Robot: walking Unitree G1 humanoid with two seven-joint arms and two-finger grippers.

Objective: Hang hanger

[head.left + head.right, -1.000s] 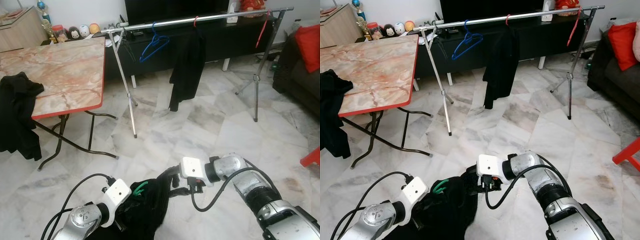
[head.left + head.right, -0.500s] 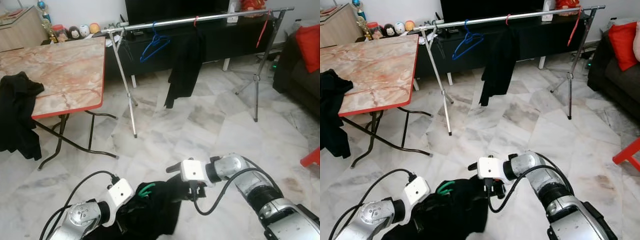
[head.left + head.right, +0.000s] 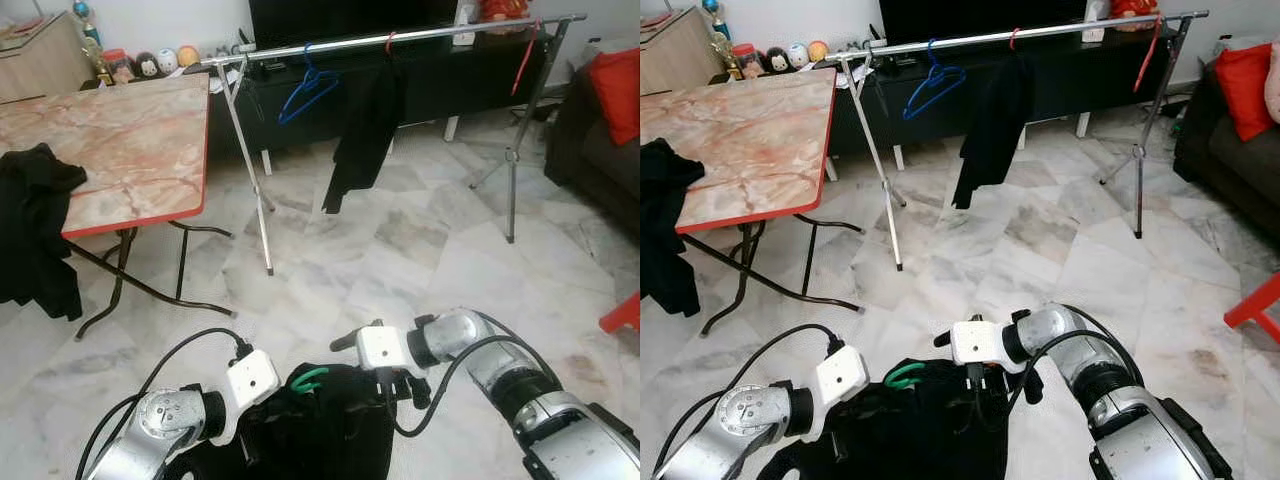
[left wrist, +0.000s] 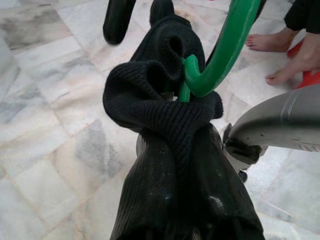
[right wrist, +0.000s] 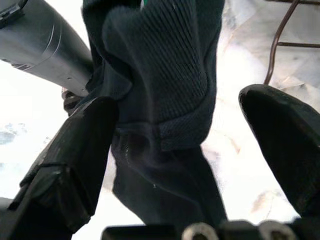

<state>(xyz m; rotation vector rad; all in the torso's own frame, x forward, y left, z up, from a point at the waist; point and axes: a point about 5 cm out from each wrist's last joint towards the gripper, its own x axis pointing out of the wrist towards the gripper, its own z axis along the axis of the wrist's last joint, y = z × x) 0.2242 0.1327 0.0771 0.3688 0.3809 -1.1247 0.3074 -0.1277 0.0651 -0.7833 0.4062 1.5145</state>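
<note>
The green hanger sits low in front of the robot, well apart from the clothes rail at the far side of the room; a black knitted top is bunched around the hanger's neck and hangs down from it over the marble floor; just the green hook pokes out of the cloth. The left gripper is down beside the hook, on the near side from the rail; the black cloth hides its fingers there, but in the left wrist view both are closed on the cloth. The right gripper is on the other side of the bundle; its two fingers are spread wide, with a fold of the top between them; one finger touches the cloth and the other stands apart from it, so it is not pinching. On the rail hang a blue hanger, a black garment and a red hanger; to the left of the rail is a table with a red edge, and dark clothes hang over its near corner; a person's bare feet stand on the floor near the bundle.
</note>
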